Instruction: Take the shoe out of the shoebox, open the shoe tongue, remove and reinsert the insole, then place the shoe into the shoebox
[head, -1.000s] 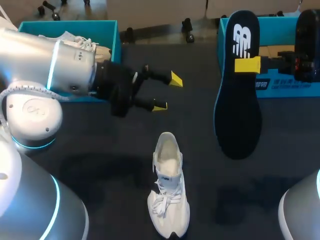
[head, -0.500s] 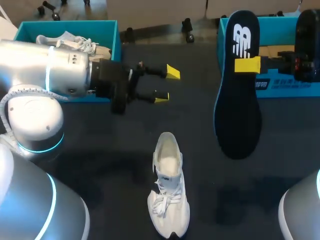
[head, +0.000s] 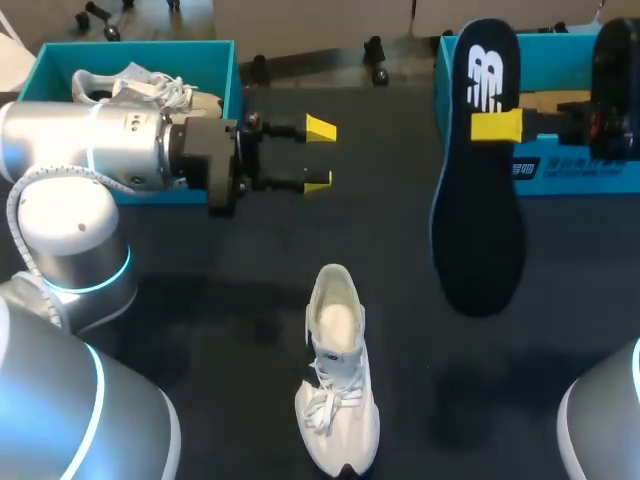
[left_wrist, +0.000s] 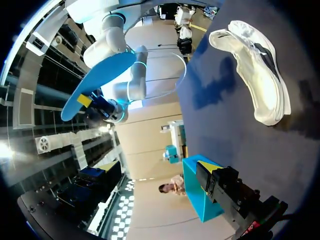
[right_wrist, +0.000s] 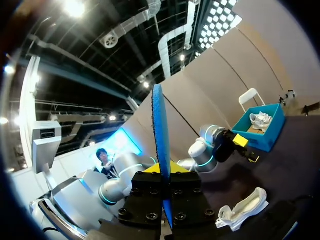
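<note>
**Insole out, reinsert next**

R jaws pinch the insole (head: 480, 170), held up over the table's (head: 400, 230) far right, by the right shoebox (head: 575, 172). L jaws are spread and empty, far left-centre. Shoe (head: 338, 375) lies near-centre, tongue open. Next, prob.: lower insole toe-first into shoe while L steadies it.

Shoe (head: 338, 375) on table (head: 200, 300), shoeboxes (head: 232, 80) behind

The right gripper (right_wrist: 162, 169) clamps a blue insole (right_wrist: 159, 125), seen edge-on and standing upright between its yellow tips. Beside it a white shoe (right_wrist: 243, 206) lies on the dark tabletop (right_wrist: 282, 167). Farther off, the left gripper (right_wrist: 248, 150), fingers apart, hangs just before a teal shoebox (right_wrist: 266, 140) that holds a second shoe (right_wrist: 260, 120).
</note>
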